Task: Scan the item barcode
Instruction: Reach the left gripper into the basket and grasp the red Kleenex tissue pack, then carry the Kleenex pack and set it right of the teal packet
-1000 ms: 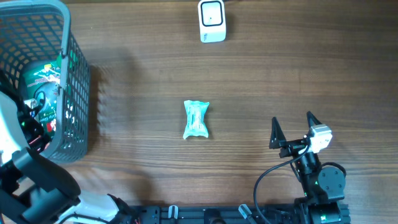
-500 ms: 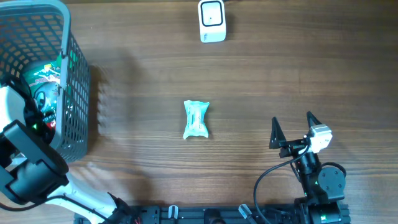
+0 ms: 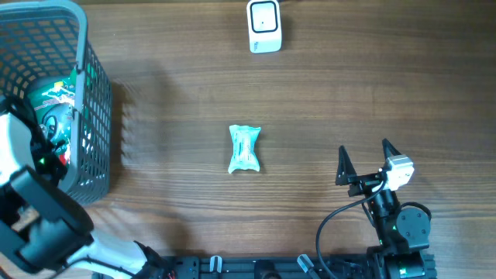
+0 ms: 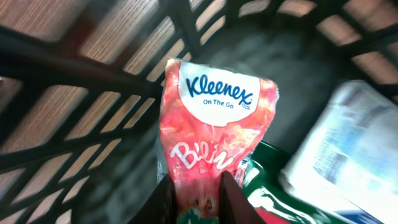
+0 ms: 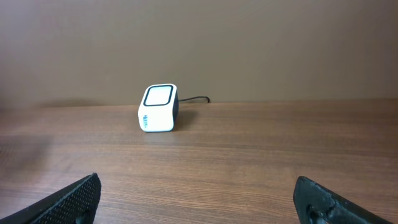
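Inside the grey basket (image 3: 94, 124) at the far left, my left gripper (image 4: 198, 196) is shut on the lower end of a red Kleenex tissue pack (image 4: 214, 118), which stands upright between the dark fingers (image 4: 231, 199). From overhead the left arm covers that grip. The white barcode scanner (image 3: 264, 25) stands at the back middle of the table and is also in the right wrist view as the scanner (image 5: 158, 108). My right gripper (image 3: 364, 161) hovers at the front right, open, with nothing between its fingers.
A teal packet (image 3: 244, 148) lies in the middle of the table. The basket also holds a green pack (image 4: 273, 180) and a white and blue pack (image 4: 348, 143). The scanner's cable runs off behind it.
My left gripper's jaws have closed on the red Kleenex pack inside the basket, and the left arm has shifted slightly. The right arm has not moved.
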Tool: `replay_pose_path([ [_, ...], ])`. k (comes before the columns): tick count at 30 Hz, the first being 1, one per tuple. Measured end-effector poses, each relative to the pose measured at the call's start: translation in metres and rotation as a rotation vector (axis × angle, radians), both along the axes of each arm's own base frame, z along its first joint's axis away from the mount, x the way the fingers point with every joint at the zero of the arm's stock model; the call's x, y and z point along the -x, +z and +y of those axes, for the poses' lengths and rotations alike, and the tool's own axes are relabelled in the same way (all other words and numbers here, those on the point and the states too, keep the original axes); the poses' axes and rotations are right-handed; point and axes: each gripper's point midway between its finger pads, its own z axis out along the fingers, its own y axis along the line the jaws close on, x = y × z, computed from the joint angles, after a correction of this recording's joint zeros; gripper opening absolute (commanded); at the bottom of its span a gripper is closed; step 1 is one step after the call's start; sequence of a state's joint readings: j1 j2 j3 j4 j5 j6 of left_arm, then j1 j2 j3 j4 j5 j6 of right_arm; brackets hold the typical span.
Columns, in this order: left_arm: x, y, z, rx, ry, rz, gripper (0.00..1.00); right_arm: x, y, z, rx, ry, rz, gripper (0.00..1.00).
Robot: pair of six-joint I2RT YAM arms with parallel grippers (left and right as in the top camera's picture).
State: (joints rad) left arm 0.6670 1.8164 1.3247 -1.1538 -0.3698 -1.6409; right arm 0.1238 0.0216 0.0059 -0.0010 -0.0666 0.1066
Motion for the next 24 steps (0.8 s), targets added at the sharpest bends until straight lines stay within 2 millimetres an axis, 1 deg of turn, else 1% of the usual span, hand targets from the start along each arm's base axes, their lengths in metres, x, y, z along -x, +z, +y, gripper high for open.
replay_pose_path([
  [1,-0.001,0.016,0.001,-0.031,-0.005,-0.042,0.14,0.000,0.000,0.000,0.000,0.000,0.000,1.00],
  [3,-0.004,0.041,0.000,-0.075,-0.008,-0.122,0.16,0.000,0.000,0.000,0.000,0.000,0.000,1.00],
  [5,-0.017,0.071,-0.004,-0.108,-0.040,-0.271,0.15,0.000,0.000,0.000,0.000,0.000,0.000,1.00],
  [6,-0.027,0.085,-0.006,-0.121,-0.076,-0.358,0.13,0.000,0.000,0.000,0.000,0.000,0.000,1.00],
  [7,-0.047,0.105,-0.008,-0.134,-0.149,-0.490,0.09,0.000,0.000,0.000,0.000,0.000,0.000,1.00],
  [8,-0.063,0.128,-0.014,-0.147,-0.229,-0.612,0.08,0.000,0.000,0.000,0.000,0.000,0.000,0.99],
  [9,-0.083,0.158,-0.023,-0.166,-0.333,-0.760,0.08,0.000,0.000,0.000,0.000,0.000,0.000,1.00],
  [10,-0.097,0.188,-0.035,-0.190,-0.462,-0.882,0.09,0.000,0.000,0.000,0.000,0.000,0.000,1.00],
  [11,-0.112,0.232,-0.054,-0.223,-0.605,-1.055,0.09,0.000,0.000,0.000,0.000,0.000,0.000,1.00],
  [12,-0.120,0.262,-0.067,-0.264,-0.727,-1.163,0.10,0.000,0.000,0.000,0.000,0.000,-0.001,1.00],
  [13,-0.126,0.292,-0.085,-0.305,-0.871,-1.258,0.11,0.000,0.000,0.000,0.000,0.000,0.000,1.00],
  [14,-0.123,0.327,-0.126,-0.324,-1.107,-1.370,0.11,0.000,0.000,0.000,0.000,0.000,0.000,1.00],
  [15,-0.116,0.341,-0.158,-0.319,-1.276,-1.416,0.12,0.000,0.000,0.000,0.000,0.000,0.000,1.00],
  [16,-0.106,0.345,-0.202,-0.266,-1.508,-1.450,0.12,0.000,0.000,0.000,0.000,0.000,0.000,0.99],
  [17,-0.098,0.339,-0.232,-0.198,-1.654,-1.457,0.12,0.000,0.000,0.000,0.000,0.000,-0.001,1.00],
  [18,-0.090,0.326,-0.261,-0.100,-1.781,-1.451,0.12,0.000,0.000,0.000,0.000,0.000,0.000,1.00],
  [19,-0.078,0.309,-0.295,0.016,-1.947,-1.447,0.09,0.000,0.000,0.000,0.000,0.000,0.001,1.00],
  [20,-0.070,0.296,-0.321,0.093,-2.088,-1.444,0.07,0.000,0.000,0.000,0.000,0.000,0.000,1.00],
  [21,-0.063,0.286,-0.338,0.154,-2.179,-1.433,0.04,0.000,0.000,0.000,0.000,0.000,-0.001,1.00],
  [22,-0.057,0.278,-0.358,0.218,-2.270,-1.429,0.04,0.000,0.000,0.000,0.000,0.000,0.000,1.00],
  [23,-0.051,0.266,-0.384,0.287,-2.399,-1.408,0.04,0.000,0.000,0.000,0.000,0.000,-0.001,1.00],
  [24,-0.048,0.254,-0.401,0.332,-2.481,-1.368,0.04,0.000,0.000,0.000,0.000,0.000,0.000,0.99],
])
